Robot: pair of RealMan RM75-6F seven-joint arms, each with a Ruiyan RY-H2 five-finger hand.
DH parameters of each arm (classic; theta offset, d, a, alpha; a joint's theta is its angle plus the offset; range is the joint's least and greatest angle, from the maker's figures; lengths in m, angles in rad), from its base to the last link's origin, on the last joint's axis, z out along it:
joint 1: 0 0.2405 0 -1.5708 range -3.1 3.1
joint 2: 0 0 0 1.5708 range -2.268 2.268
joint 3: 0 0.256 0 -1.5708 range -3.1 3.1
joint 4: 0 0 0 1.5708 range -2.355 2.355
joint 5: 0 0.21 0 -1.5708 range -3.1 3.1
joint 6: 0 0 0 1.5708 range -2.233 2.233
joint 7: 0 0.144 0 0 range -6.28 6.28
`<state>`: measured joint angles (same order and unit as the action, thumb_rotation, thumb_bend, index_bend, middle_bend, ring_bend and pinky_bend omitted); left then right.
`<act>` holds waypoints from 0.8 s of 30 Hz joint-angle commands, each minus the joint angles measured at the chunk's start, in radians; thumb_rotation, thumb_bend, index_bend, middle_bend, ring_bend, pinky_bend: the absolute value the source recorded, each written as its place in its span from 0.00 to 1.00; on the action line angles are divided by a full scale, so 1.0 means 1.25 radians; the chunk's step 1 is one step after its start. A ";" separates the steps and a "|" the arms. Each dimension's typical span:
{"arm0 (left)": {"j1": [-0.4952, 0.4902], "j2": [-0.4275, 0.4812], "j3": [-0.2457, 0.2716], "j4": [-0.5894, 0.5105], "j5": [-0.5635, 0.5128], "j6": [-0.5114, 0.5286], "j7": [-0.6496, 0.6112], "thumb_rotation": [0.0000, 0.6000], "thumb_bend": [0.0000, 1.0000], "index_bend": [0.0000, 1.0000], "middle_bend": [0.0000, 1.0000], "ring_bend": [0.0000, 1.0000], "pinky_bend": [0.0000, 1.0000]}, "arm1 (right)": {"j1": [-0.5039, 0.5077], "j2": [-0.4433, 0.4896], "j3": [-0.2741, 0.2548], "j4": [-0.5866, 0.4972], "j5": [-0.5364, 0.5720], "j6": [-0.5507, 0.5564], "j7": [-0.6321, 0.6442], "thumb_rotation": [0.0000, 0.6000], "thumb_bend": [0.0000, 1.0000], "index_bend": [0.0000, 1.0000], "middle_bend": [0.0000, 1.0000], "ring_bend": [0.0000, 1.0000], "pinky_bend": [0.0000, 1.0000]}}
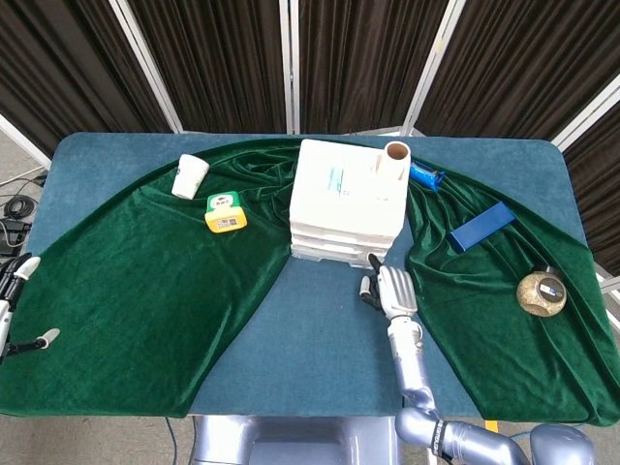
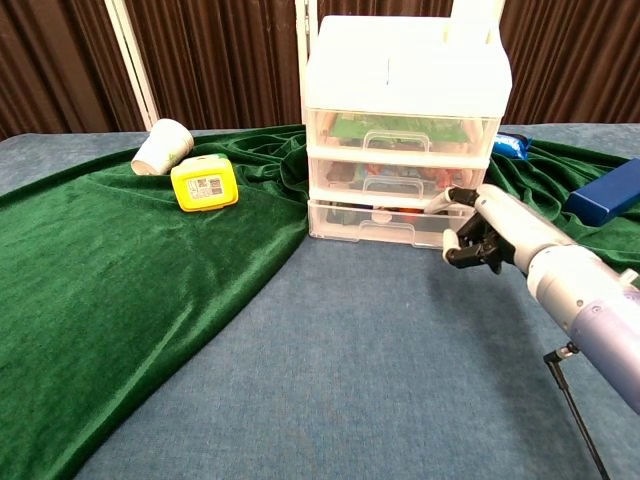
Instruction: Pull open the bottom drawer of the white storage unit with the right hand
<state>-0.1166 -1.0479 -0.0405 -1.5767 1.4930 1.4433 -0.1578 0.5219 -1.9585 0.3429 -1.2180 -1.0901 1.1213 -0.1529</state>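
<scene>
The white storage unit point(image 2: 405, 75) stands mid-table with three clear drawers; from above its lid point(image 1: 344, 194) shows. Its bottom drawer point(image 2: 375, 222) sits flush with the two above it. My right hand point(image 2: 482, 228) hovers just off the drawer's right front corner, fingers curled in on nothing, thumb pointing toward the unit. The head view has this hand point(image 1: 389, 289) on the blue tabletop just in front of the unit. My left hand point(image 1: 14, 302) is at the far left edge of the table, fingers apart, holding nothing.
A green velvet cloth point(image 1: 145, 291) drapes both sides. A paper cup point(image 1: 190, 175) and a yellow box point(image 1: 225, 212) lie left of the unit. A cardboard tube point(image 1: 396, 160) stands on top. A blue box point(image 1: 481, 226) and a round object point(image 1: 541, 293) lie right.
</scene>
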 commanded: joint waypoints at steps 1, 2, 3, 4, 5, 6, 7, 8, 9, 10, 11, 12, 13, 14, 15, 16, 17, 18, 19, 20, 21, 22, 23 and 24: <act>0.000 0.000 0.000 0.000 0.000 -0.001 0.000 1.00 0.05 0.00 0.00 0.00 0.00 | 0.002 -0.002 -0.003 0.004 0.001 -0.002 -0.001 1.00 0.59 0.30 0.89 0.91 0.77; -0.001 0.000 0.000 0.000 0.000 -0.002 -0.001 1.00 0.05 0.00 0.00 0.00 0.00 | 0.003 -0.002 -0.004 0.004 0.002 -0.004 0.000 1.00 0.59 0.32 0.89 0.91 0.77; -0.001 0.000 0.000 0.000 0.000 -0.002 -0.001 1.00 0.05 0.00 0.00 0.00 0.00 | 0.003 -0.002 -0.005 0.003 0.004 -0.006 0.000 1.00 0.59 0.34 0.89 0.91 0.77; -0.001 0.001 0.000 0.000 -0.001 -0.003 -0.002 1.00 0.05 0.00 0.00 0.00 0.00 | 0.004 -0.001 -0.006 0.002 0.005 -0.007 0.000 1.00 0.59 0.36 0.89 0.91 0.77; -0.001 0.001 0.000 0.000 -0.001 -0.003 -0.002 1.00 0.05 0.00 0.00 0.00 0.00 | 0.004 -0.001 -0.007 0.001 0.004 -0.006 0.000 1.00 0.59 0.37 0.89 0.91 0.77; -0.001 0.001 0.000 0.000 -0.001 -0.004 -0.002 1.00 0.05 0.00 0.00 0.00 0.00 | 0.005 -0.001 -0.008 0.000 0.003 -0.006 0.000 1.00 0.59 0.38 0.89 0.91 0.77; -0.001 0.001 0.000 0.000 -0.001 -0.004 -0.003 1.00 0.05 0.00 0.00 0.00 0.00 | 0.005 -0.001 -0.009 -0.001 0.002 -0.005 0.000 1.00 0.59 0.39 0.89 0.91 0.77; -0.001 0.002 0.000 0.000 -0.001 -0.005 -0.003 1.00 0.05 0.00 0.00 0.00 0.00 | 0.005 0.000 -0.011 -0.002 0.002 -0.005 0.000 1.00 0.60 0.41 0.89 0.91 0.77; -0.001 0.002 0.000 -0.001 -0.002 -0.005 -0.003 1.00 0.05 0.00 0.00 0.00 0.00 | 0.005 0.000 -0.011 -0.004 0.002 -0.005 0.000 1.00 0.60 0.41 0.90 0.91 0.77; -0.001 0.002 0.000 -0.001 -0.001 -0.005 -0.004 1.00 0.05 0.00 0.00 0.00 0.00 | 0.005 0.002 -0.012 -0.007 0.002 -0.005 0.001 1.00 0.60 0.42 0.90 0.91 0.77; -0.001 0.002 0.000 -0.001 -0.001 -0.005 -0.004 1.00 0.05 0.00 0.00 0.00 0.00 | 0.004 0.004 -0.012 -0.011 0.002 -0.004 0.001 1.00 0.61 0.43 0.90 0.92 0.77; -0.001 0.002 0.000 -0.001 -0.001 -0.005 -0.004 1.00 0.05 0.00 0.00 0.00 0.00 | 0.003 0.007 -0.015 -0.018 0.000 -0.002 0.000 1.00 0.61 0.43 0.90 0.92 0.77; -0.002 0.003 0.001 -0.001 -0.001 -0.006 -0.004 1.00 0.05 0.00 0.00 0.00 0.00 | 0.002 0.009 -0.017 -0.024 -0.001 0.000 -0.002 1.00 0.61 0.43 0.90 0.92 0.77; -0.002 0.003 0.001 -0.001 -0.001 -0.006 -0.004 1.00 0.05 0.00 0.00 0.00 0.00 | 0.000 0.012 -0.020 -0.031 -0.002 0.002 -0.005 1.00 0.61 0.43 0.90 0.92 0.77; -0.002 0.003 0.001 -0.001 -0.001 -0.006 -0.004 1.00 0.05 0.00 0.00 0.00 0.00 | -0.002 0.016 -0.023 -0.040 -0.001 0.003 -0.009 1.00 0.61 0.43 0.90 0.92 0.77; -0.002 0.003 0.001 -0.001 -0.001 -0.005 -0.005 1.00 0.05 0.00 0.00 0.00 0.00 | -0.004 0.022 -0.026 -0.055 0.002 0.003 -0.014 1.00 0.61 0.43 0.90 0.92 0.77; -0.001 0.003 0.000 -0.002 -0.001 -0.005 -0.005 1.00 0.05 0.00 0.00 0.00 0.00 | -0.008 0.029 -0.032 -0.072 0.003 0.002 -0.022 1.00 0.61 0.43 0.90 0.92 0.77; -0.001 0.003 0.000 -0.002 -0.001 -0.004 -0.005 1.00 0.05 0.00 0.00 0.00 0.00 | -0.011 0.037 -0.036 -0.086 0.007 0.003 -0.030 1.00 0.61 0.43 0.90 0.92 0.77; -0.001 0.003 0.000 -0.002 -0.001 -0.003 -0.005 1.00 0.05 0.00 0.00 0.00 0.00 | -0.014 0.044 -0.041 -0.100 0.011 0.003 -0.040 1.00 0.61 0.44 0.90 0.92 0.77; -0.001 0.003 0.000 -0.002 -0.001 -0.003 -0.004 1.00 0.05 0.00 0.00 0.00 0.00 | -0.018 0.050 -0.045 -0.114 0.014 0.005 -0.050 1.00 0.61 0.44 0.90 0.92 0.77; -0.001 0.004 0.000 -0.003 0.000 -0.003 -0.004 1.00 0.05 0.00 0.00 0.00 0.00 | -0.022 0.059 -0.052 -0.132 0.020 0.007 -0.064 1.00 0.61 0.44 0.90 0.92 0.77; 0.000 0.004 0.000 -0.003 0.000 -0.002 -0.003 1.00 0.05 0.00 0.00 0.00 0.00 | -0.026 0.066 -0.058 -0.145 0.024 0.009 -0.076 1.00 0.61 0.44 0.90 0.92 0.77; 0.000 0.004 0.000 -0.003 0.000 -0.002 -0.003 1.00 0.05 0.00 0.00 0.00 0.00 | -0.030 0.073 -0.064 -0.159 0.030 0.009 -0.088 1.00 0.61 0.44 0.90 0.92 0.77; 0.000 0.004 0.001 -0.004 0.000 -0.001 -0.002 1.00 0.05 0.00 0.00 0.00 0.00 | -0.034 0.083 -0.070 -0.178 0.041 0.009 -0.103 1.00 0.61 0.44 0.90 0.92 0.77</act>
<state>-0.1164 -1.0425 -0.0399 -1.5820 1.4931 1.4417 -0.1603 0.4930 -1.8795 0.2745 -1.4038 -1.0605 1.1293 -0.2483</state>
